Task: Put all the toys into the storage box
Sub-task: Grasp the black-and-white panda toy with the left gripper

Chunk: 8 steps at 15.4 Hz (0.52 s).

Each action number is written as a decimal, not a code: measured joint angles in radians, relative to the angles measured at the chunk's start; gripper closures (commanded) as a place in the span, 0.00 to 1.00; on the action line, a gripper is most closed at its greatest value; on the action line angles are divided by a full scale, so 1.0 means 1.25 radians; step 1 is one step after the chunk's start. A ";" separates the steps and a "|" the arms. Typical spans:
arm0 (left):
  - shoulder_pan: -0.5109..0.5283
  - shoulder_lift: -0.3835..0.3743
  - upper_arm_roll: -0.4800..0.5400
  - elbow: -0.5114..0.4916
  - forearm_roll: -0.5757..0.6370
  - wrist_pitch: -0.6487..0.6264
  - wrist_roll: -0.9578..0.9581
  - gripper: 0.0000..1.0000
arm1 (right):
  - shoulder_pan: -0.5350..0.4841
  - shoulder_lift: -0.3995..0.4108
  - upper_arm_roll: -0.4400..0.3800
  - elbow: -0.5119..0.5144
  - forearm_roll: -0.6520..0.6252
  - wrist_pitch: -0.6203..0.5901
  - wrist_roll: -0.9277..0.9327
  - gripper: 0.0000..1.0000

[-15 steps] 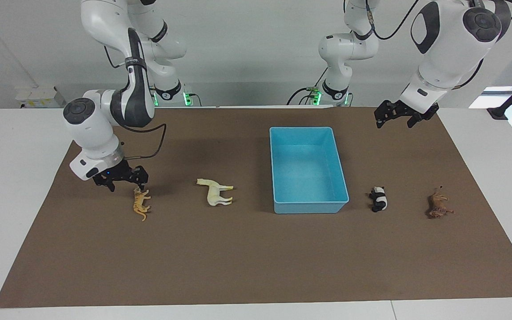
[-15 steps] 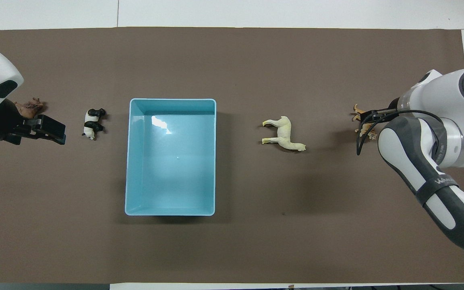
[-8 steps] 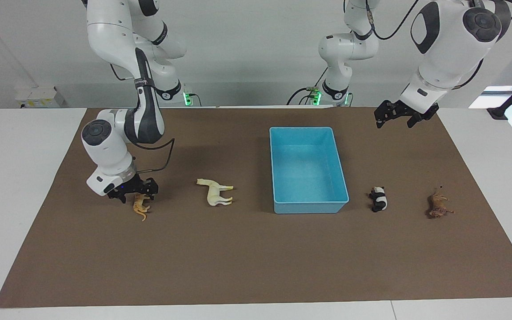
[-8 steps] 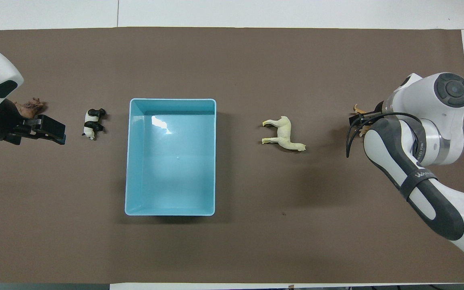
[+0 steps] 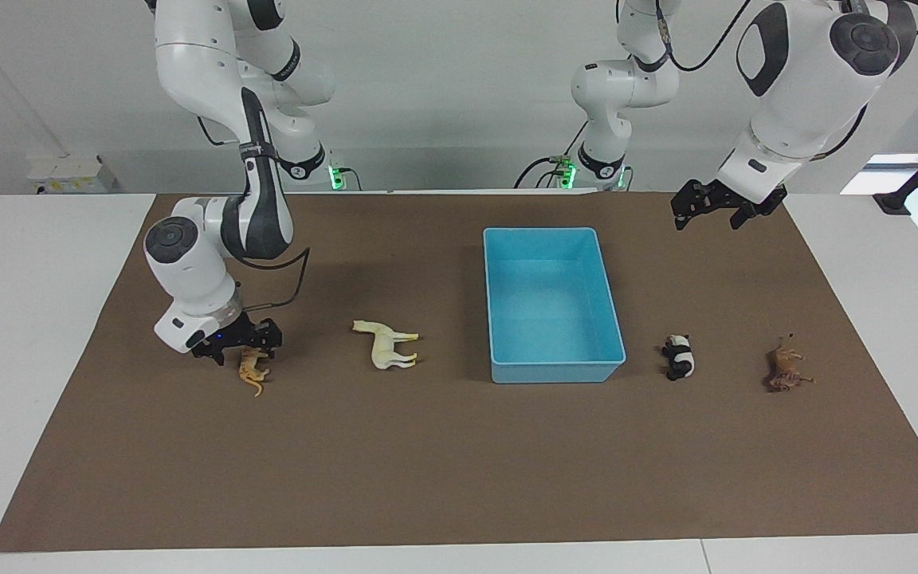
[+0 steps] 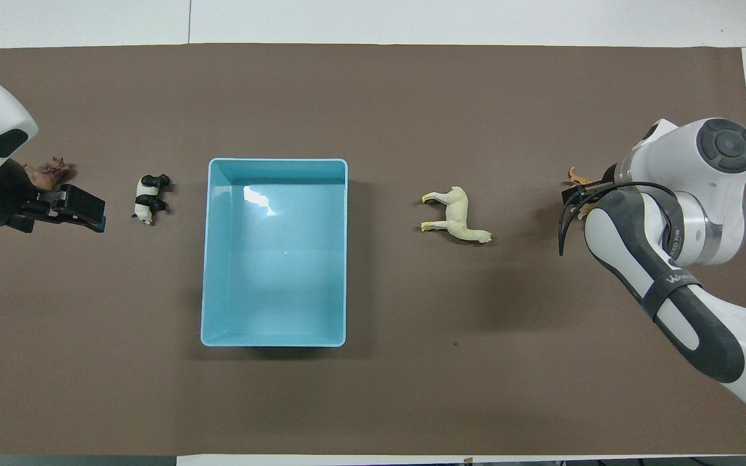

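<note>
From the facing view, the box (image 5: 552, 301) sits on the brown mat (image 5: 459, 462) and serves as the landmark. All four toys lie on the mat outside it, in a rough row level with the box's edge farthest from the robots. Toward the right arm's end, the horse (image 5: 386, 344) lies on its side near the box, and the tiger (image 5: 252, 368) lies well past the horse. The right gripper (image 5: 242, 344) is down at the tiger, its fingers at the tiger's robot-side end; they are open and have not closed on it. Toward the left arm's end, the panda (image 5: 679, 356) lies just beside the box's corner and the lion (image 5: 786, 367) lies farther out. The left gripper (image 5: 715, 209) hangs in the air over the mat, off the box's robot-side corner; the arm waits, and its fingers are open.

From overhead, the box (image 6: 274, 165) holds no toy. The horse (image 6: 457, 215) and panda (image 6: 149, 198) flank it. The tiger (image 6: 579, 176) shows only in part past the right arm's wrist and gripper. The left gripper (image 6: 78, 208) covers mat between the panda and the lion (image 6: 49, 171).
</note>
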State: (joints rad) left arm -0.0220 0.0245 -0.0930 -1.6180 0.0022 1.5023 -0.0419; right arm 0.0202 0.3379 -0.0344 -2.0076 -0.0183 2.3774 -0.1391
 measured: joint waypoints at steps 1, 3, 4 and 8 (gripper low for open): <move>0.001 -0.001 0.001 -0.008 0.001 0.023 -0.007 0.00 | 0.000 0.002 0.000 -0.004 0.000 0.002 0.000 0.00; 0.016 -0.009 0.006 -0.066 0.005 0.149 -0.013 0.00 | 0.000 0.003 0.000 -0.009 0.000 0.005 0.000 0.27; 0.032 -0.011 0.007 -0.107 0.006 0.211 -0.013 0.00 | 0.000 0.003 0.000 -0.010 0.000 0.005 0.000 0.49; 0.076 0.028 0.013 -0.253 0.006 0.457 0.003 0.00 | 0.001 -0.001 0.002 -0.009 0.004 0.005 0.000 1.00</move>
State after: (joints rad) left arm 0.0729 0.0594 -0.0769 -1.9341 0.0094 2.0732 -0.0380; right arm 0.0214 0.3367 -0.0315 -2.0194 -0.0134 2.3841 -0.1393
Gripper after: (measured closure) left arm 0.000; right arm 0.476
